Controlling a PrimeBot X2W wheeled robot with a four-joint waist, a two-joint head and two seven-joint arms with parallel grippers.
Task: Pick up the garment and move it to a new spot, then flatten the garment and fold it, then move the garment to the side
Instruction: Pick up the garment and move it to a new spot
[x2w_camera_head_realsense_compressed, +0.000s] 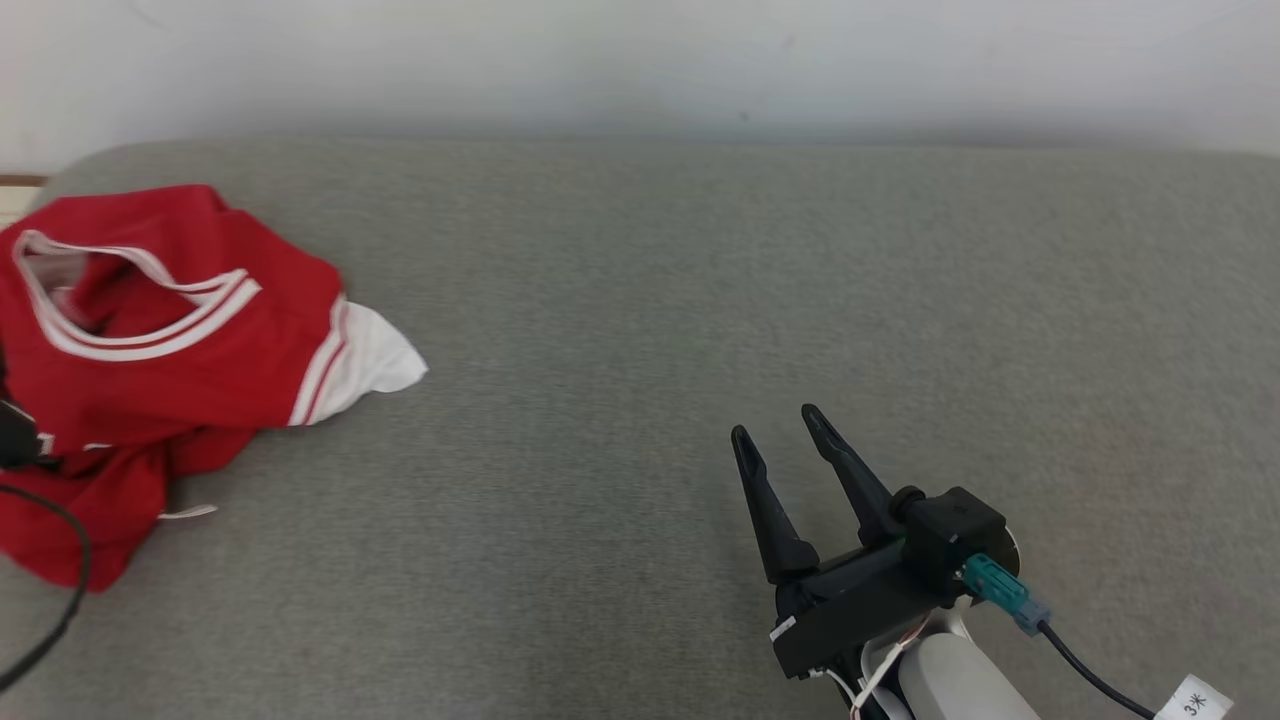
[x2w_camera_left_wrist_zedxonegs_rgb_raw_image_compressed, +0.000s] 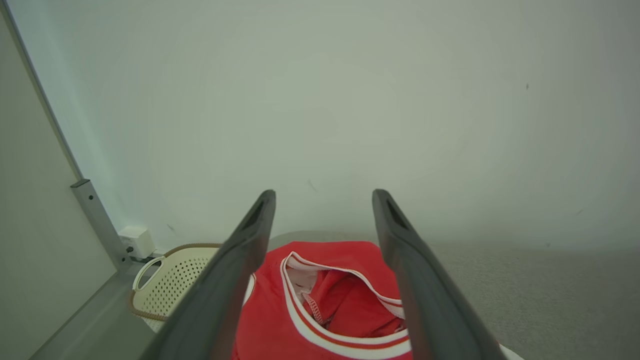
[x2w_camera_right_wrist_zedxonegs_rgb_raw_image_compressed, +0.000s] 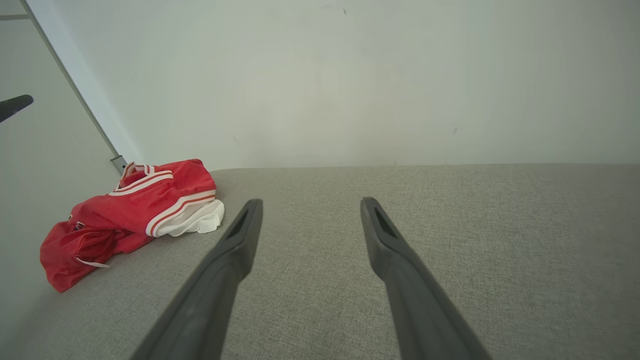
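1. At the far left, past the end of the grey cushion (x2w_camera_head_realsense_compressed: 700, 300), a cream basket (x2w_camera_left_wrist_zedxonegs_rgb_raw_image_compressed: 170, 285) with a perforated wall sits low by the wall.
2. The red garment (x2w_camera_head_realsense_compressed: 150, 370) lies crumpled at the left end of the cushion, near its back edge. Its white-trimmed neck opening faces up, and a white panel pokes out toward the middle.
3. The left gripper (x2w_camera_left_wrist_zedxonegs_rgb_raw_image_compressed: 324, 195) hangs just above the heap with its fingers spread wide and nothing between them. The neck opening shows in the gap below.
4. The cloth looks thin, light and limp, probably a little slick like a sports jersey. It will likely sag and trail rather than lift in one piece.
5. The striped neck band or the banded hem looks thicker and should be the surest place to pinch. A grab at one loose fold may slip or lift a single layer.
6. The middle of the cushion seems the natural new spot for spreading it flat.
7. At the lower right, the right gripper (x2w_camera_head_realsense_compressed: 775, 422) hovers over the cushion, well apart from the garment, fingers spread and carrying nothing.
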